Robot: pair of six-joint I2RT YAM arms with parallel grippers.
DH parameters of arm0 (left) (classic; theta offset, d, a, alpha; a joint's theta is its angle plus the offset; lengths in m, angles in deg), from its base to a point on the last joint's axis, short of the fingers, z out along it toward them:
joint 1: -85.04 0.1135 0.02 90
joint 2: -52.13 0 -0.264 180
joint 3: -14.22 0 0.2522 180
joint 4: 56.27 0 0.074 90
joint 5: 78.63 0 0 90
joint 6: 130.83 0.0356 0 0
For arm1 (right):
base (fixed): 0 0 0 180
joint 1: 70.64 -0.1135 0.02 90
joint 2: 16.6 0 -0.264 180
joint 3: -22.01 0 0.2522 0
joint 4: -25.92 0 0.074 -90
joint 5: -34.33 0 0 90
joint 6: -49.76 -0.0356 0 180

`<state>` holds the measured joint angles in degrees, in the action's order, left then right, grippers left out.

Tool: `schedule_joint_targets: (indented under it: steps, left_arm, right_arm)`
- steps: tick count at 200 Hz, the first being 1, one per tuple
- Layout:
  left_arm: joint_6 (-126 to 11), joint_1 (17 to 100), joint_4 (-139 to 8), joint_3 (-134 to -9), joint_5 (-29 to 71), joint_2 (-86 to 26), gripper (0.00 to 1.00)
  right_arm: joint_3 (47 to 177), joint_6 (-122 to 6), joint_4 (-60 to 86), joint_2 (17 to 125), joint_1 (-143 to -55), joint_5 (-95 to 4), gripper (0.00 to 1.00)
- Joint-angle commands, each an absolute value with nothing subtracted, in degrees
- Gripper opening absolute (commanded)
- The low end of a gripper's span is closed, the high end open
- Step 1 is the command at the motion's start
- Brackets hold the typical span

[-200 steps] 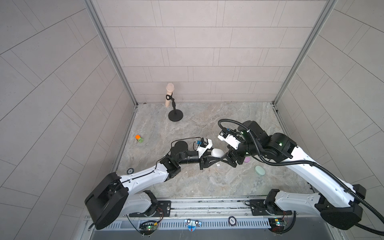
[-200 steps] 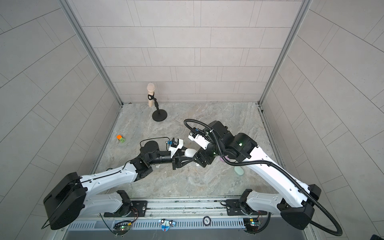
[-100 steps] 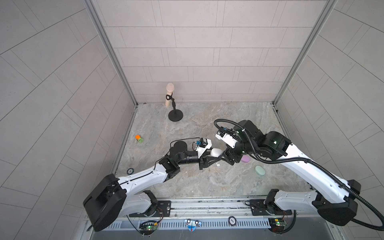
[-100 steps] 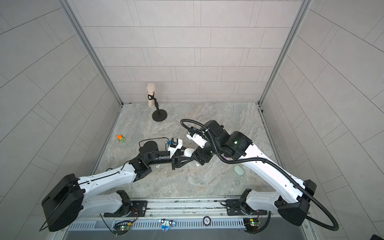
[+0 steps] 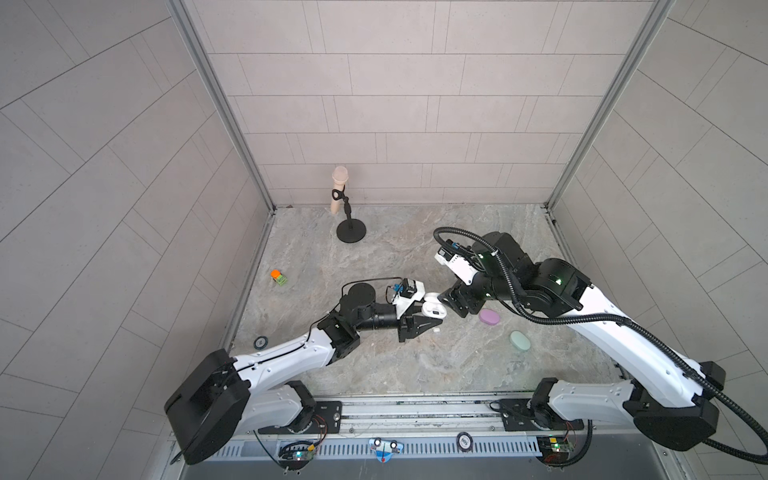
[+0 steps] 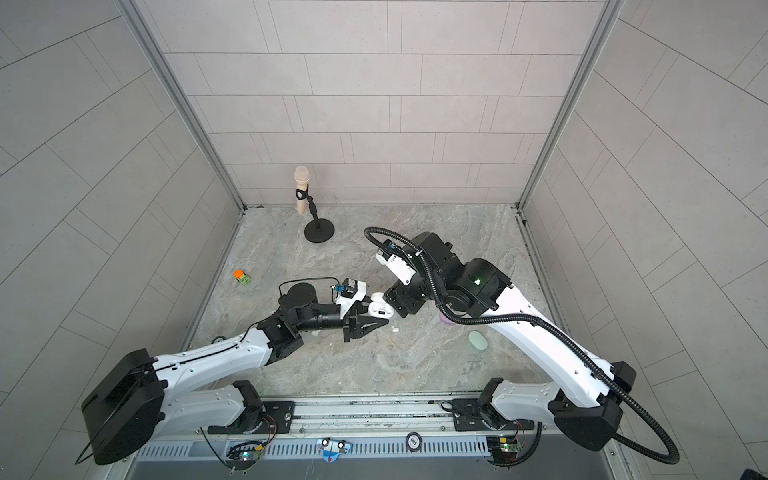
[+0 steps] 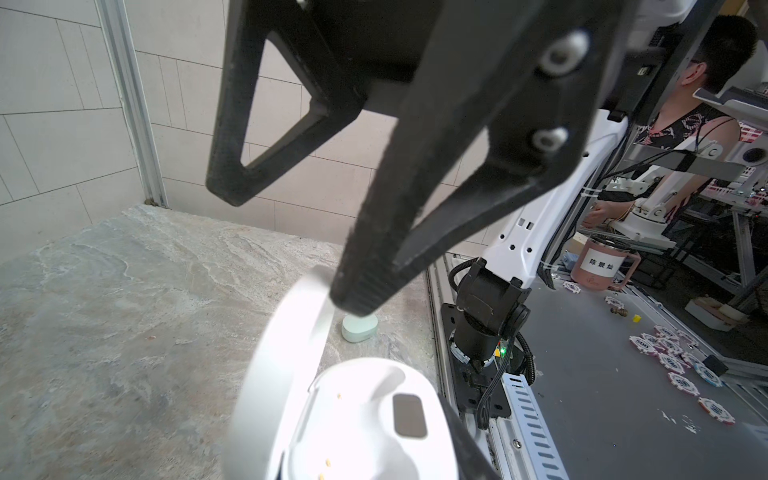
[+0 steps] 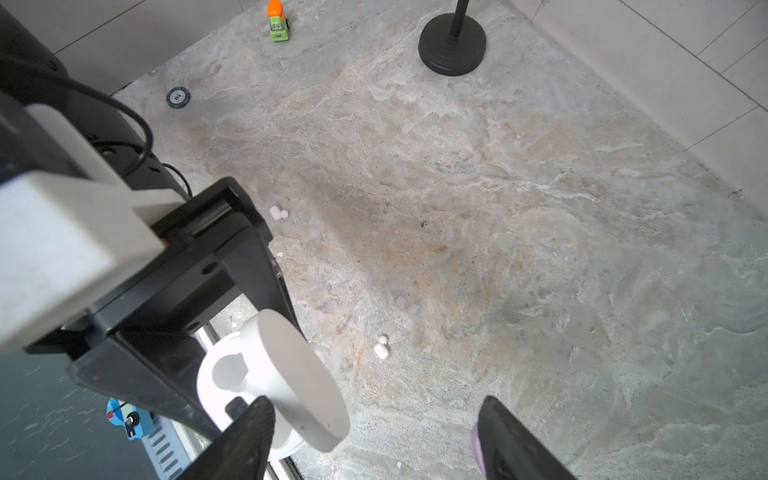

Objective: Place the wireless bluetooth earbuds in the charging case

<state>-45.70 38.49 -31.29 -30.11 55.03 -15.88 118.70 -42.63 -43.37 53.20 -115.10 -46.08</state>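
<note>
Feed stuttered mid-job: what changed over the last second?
The right gripper, open, edged in toward the white case, a fingertip now at its raised lid, uncovering more of the purple case. The left gripper stayed shut on the white case; mint case unmoved.

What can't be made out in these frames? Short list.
White case: left wrist view, lower part cut by the bottom edge; right wrist view, inside partly behind the lid.
Lilac case: right wrist view, mostly behind a finger of the right gripper.
Mint case: left wrist view, top behind a finger of the left gripper.
What those two hold: lids shut.
White earbuds: too small for detail.
</note>
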Motion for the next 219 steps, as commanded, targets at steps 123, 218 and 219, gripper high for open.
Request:
schedule_joint_targets:
  steps: [123,218,219]
  left_arm:
    - [-45.08,40.79,-28.74,-22.71,47.28,-9.42,0.24]
    - [-44.15,43.64,-29.66,-17.39,42.2,-0.96,0.22]
    - [-44.12,43.64,-29.63,-17.39,42.16,-0.96,0.22]
  right_arm:
    - [119.87,-51.76,-44.44,50.61,-112.38,-40.93,0.92]
    - [93.97,-77.05,-30.38,53.58,-108.69,-42.38,0.92]
    - [93.83,-77.28,-30.34,53.82,-108.74,-42.43,0.92]
